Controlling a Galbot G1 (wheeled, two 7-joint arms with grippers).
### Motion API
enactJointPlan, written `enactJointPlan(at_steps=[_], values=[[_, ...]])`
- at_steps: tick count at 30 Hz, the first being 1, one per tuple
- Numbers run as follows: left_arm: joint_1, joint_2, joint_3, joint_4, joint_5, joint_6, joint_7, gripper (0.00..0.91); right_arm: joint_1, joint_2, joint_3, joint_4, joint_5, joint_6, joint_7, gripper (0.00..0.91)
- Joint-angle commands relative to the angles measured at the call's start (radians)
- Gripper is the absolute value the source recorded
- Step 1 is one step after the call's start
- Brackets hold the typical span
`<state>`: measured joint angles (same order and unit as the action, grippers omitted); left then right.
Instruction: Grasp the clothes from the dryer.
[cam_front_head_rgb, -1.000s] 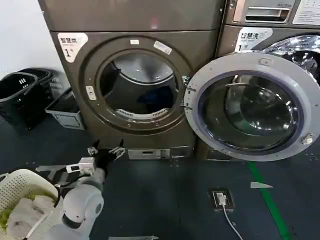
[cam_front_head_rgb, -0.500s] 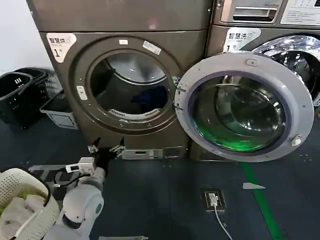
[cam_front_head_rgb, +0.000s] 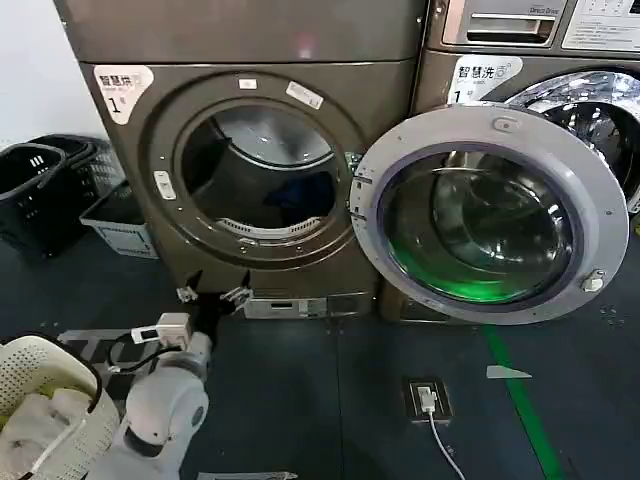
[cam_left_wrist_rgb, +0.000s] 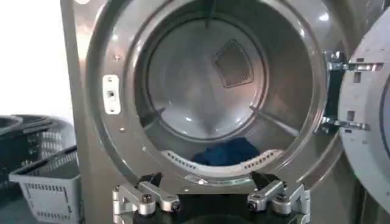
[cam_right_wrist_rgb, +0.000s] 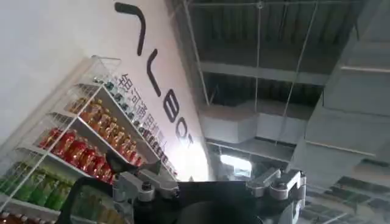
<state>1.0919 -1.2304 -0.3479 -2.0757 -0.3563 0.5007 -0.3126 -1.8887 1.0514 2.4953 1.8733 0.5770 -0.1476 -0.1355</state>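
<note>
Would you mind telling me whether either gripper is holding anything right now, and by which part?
Nothing is held. The left gripper is open before the dryer; the clothes lie untouched in its drum.

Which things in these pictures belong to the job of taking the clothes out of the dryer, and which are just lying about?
Belong to the job:
- the clothes, dark blue, low in the drum
- the dryer, door open
- left gripper, open, below the porthole

Just lying about:
- white laundry basket
- dark baskets
- second machine
- floor socket
</note>
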Motion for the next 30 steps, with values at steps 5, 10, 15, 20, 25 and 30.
enactJointPlan(at_steps=[5,10,15,20,25,30], values=[[-0.009,0.003,0.008,0.005,0.0,-0.001,0.002,0.907,-0.003,0.0,0.003,0.0,0.004,0.016,0.0,0.907],[-0.016,0.001,0.013,0.008,0.0,-0.001,0.004,0.907,-0.01,-0.002,0.007,-0.003,0.009,0.026,-0.001,0.907],[-0.017,0.001,0.015,0.01,0.0,-0.002,0.004,0.907,-0.009,-0.001,0.004,0.0,0.009,0.026,-0.003,0.907],[-0.018,-0.001,0.015,0.012,0.001,-0.002,0.006,0.907,-0.006,0.001,0.003,0.002,0.01,0.026,-0.006,0.907],[-0.026,-0.006,0.018,0.017,0.002,-0.002,0.007,0.907,-0.005,0.001,0.004,-0.002,0.01,0.028,-0.006,0.907],[-0.029,-0.008,0.021,0.02,0.004,-0.002,0.008,0.907,-0.006,0.0,0.007,-0.007,0.011,0.031,-0.008,0.907]])
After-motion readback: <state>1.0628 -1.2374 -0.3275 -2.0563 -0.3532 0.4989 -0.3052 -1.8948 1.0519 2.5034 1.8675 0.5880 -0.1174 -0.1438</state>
